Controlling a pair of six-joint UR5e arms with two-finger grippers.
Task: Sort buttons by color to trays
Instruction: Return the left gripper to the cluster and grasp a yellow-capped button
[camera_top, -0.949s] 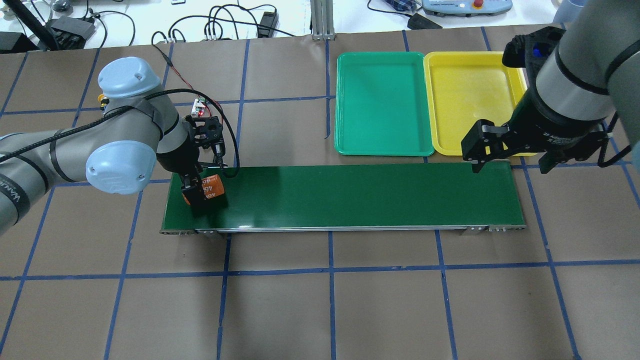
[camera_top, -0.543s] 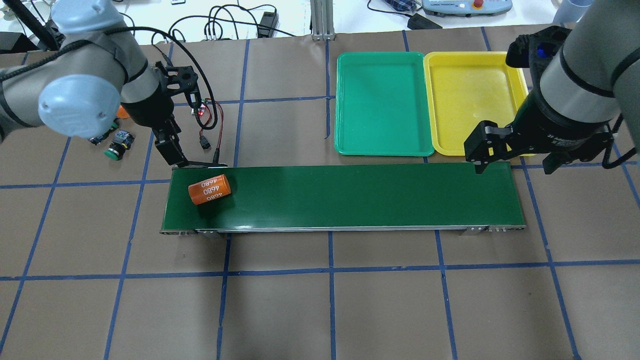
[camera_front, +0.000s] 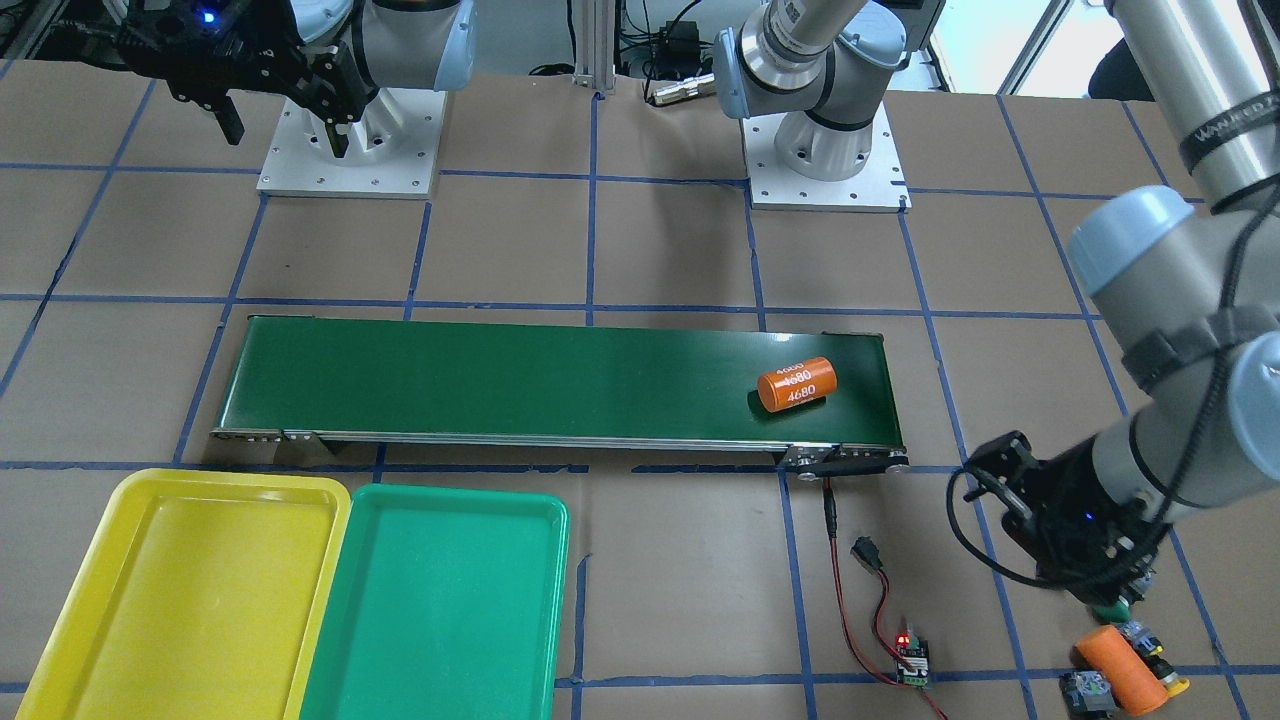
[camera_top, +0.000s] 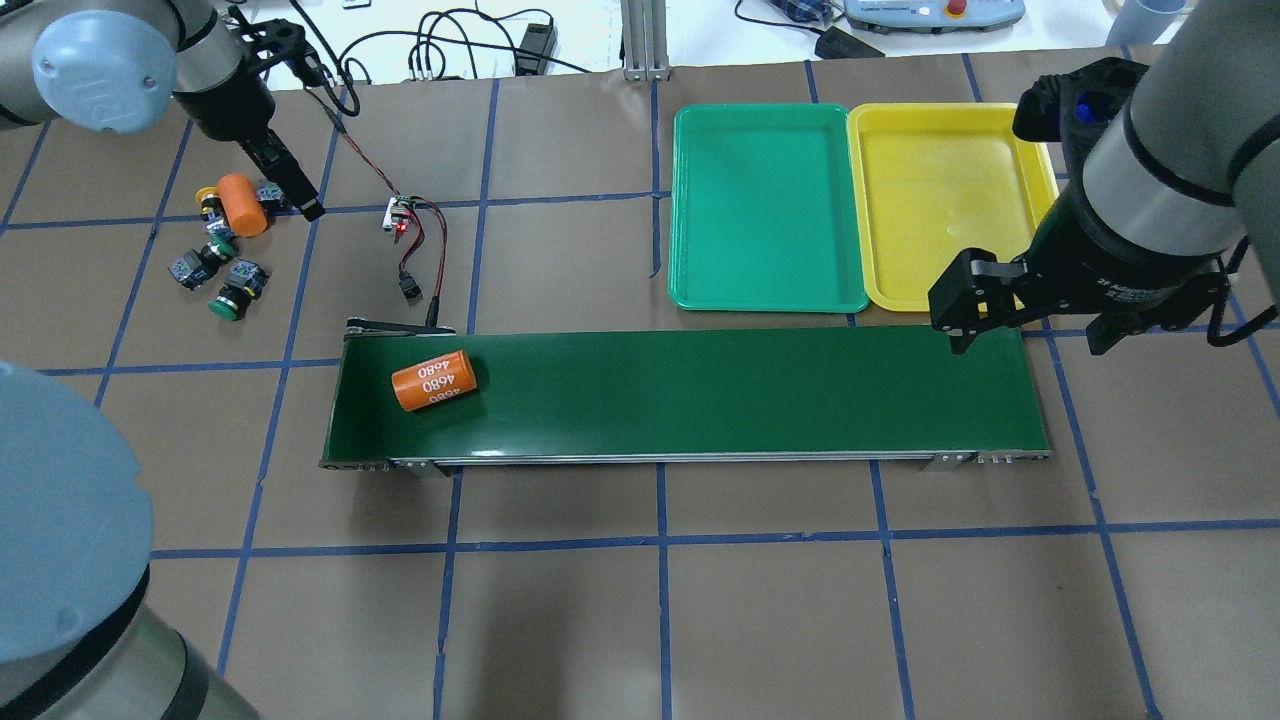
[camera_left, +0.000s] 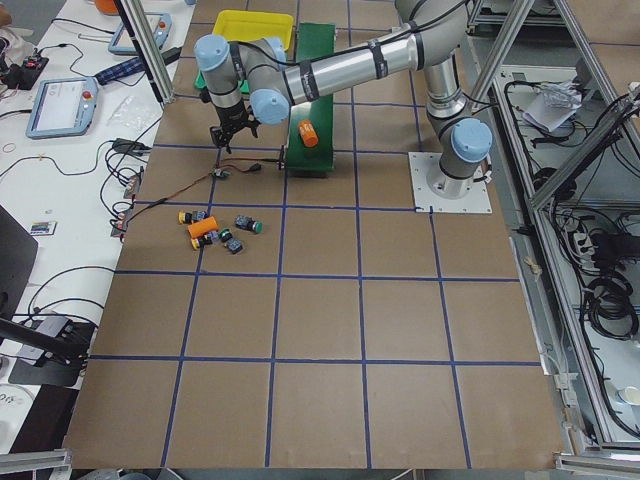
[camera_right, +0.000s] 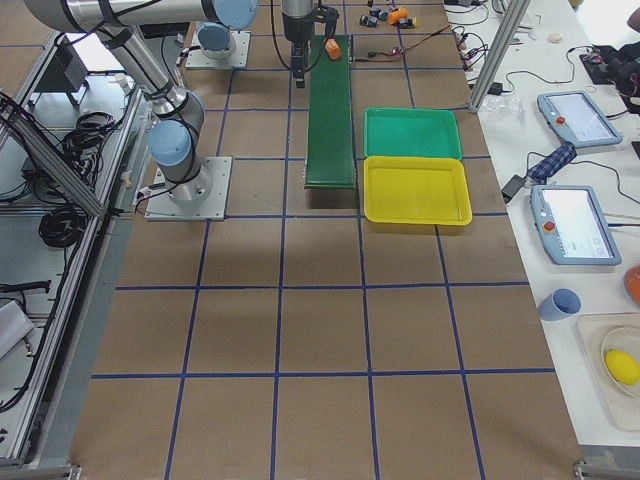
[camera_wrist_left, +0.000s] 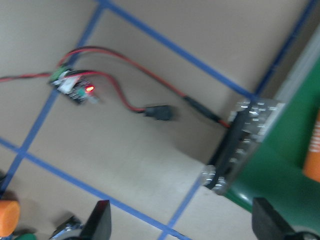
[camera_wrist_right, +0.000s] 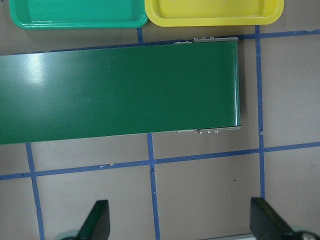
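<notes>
Several buttons lie in a cluster on the table's left: a green-capped one (camera_top: 226, 302), another green one (camera_top: 221, 246) and a yellow-capped one (camera_top: 207, 193); they also show in the front view (camera_front: 1135, 632). My left gripper (camera_top: 300, 200) is open and empty, just right of the cluster; the wrist view (camera_wrist_left: 182, 227) shows its fingers wide apart. The green tray (camera_top: 765, 205) and yellow tray (camera_top: 945, 190) lie side by side behind the belt's right part, both bare. My right gripper (camera_top: 1028, 335) is open and empty above the belt's right end, as the right wrist view (camera_wrist_right: 180, 227) shows.
A long dark-green conveyor belt (camera_top: 700, 395) crosses the middle, with an orange "4680" cylinder (camera_top: 433, 380) lying near its left end. A second orange cylinder (camera_top: 242, 204) lies among the buttons. A small circuit board with red wires (camera_top: 400, 215) sits between cluster and belt.
My left gripper let go of the orange cylinder on the belt and moved back and left to the button cluster. The cylinder has shifted slightly right. The right arm has barely moved.
</notes>
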